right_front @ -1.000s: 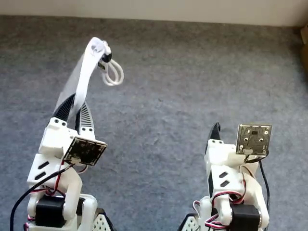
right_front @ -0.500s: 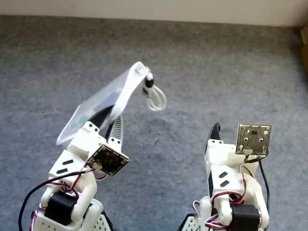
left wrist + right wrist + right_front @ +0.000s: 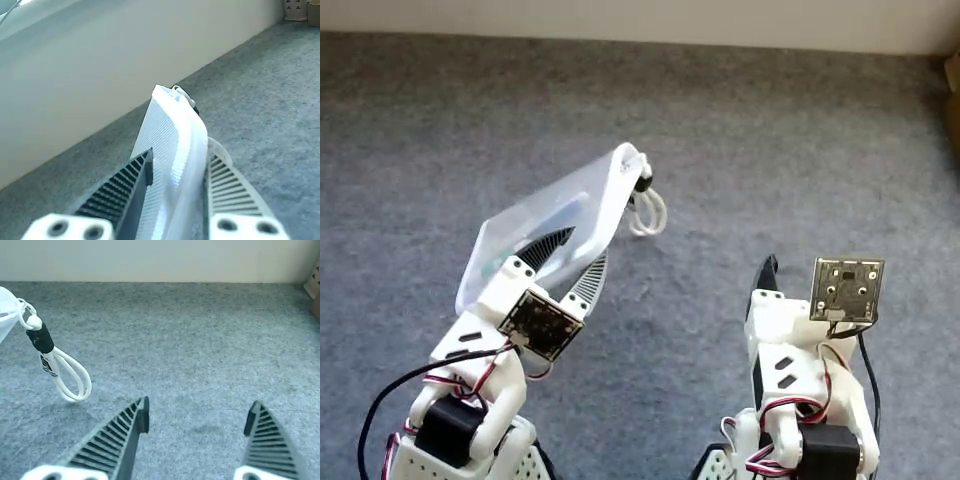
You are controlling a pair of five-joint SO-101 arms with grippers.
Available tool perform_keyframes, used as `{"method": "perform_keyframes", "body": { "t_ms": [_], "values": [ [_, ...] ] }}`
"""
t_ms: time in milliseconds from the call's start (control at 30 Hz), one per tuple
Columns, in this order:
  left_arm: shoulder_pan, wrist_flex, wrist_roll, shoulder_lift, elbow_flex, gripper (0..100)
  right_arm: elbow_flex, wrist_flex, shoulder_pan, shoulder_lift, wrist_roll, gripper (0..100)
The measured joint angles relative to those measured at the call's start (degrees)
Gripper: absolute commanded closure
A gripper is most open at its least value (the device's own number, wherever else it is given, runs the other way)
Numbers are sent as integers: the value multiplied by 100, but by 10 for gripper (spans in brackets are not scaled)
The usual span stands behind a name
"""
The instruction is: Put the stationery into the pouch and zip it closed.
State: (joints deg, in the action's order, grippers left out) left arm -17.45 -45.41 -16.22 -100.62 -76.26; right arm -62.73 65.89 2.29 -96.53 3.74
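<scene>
Left gripper (image 3: pixel 582 250) opening at the edge of the translucent pouch (image 3: pixel 550 215), which is lifted and tilted above the grey mat (image 3: pixel 770 150). Right gripper (image 3: pixel 199 407) spread apart, empty. Risk: the slick wall could slide from the opening fingers, or the dangling cord loop (image 3: pixel 67 377) could snag (contents unclear).

One pouch (image 3: pixel 548 212) with one looped cord (image 3: pixel 651 213) is sitting between the left gripper's opening fingers, the right gripper (image 3: pixel 199 405) empty.

No legible text, tiny dark print on white cord loop (image 3: pixel 49 366), unreadable
</scene>
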Motion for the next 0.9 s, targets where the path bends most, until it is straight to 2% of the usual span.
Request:
{"method": "perform_keyframes", "body": {
  "t_ms": [133,300,567,700,800,900],
  "values": [
    [-114,-484,44,0,325,831,0,0,0,0,0,779],
    [-246,-1160,475,-53,976,777,0,0,0,0,0,783],
    [-220,-1899,879,-62,1758,777,0,0,0,0,0,786],
    [-220,-2215,879,-70,2031,853,0,0,0,0,0,802],
    [-149,-2391,879,-70,2180,917,0,0,0,0,0,870],
    [255,-2426,879,-70,2207,982,0,105,0,0,0,927]
  ]
}}
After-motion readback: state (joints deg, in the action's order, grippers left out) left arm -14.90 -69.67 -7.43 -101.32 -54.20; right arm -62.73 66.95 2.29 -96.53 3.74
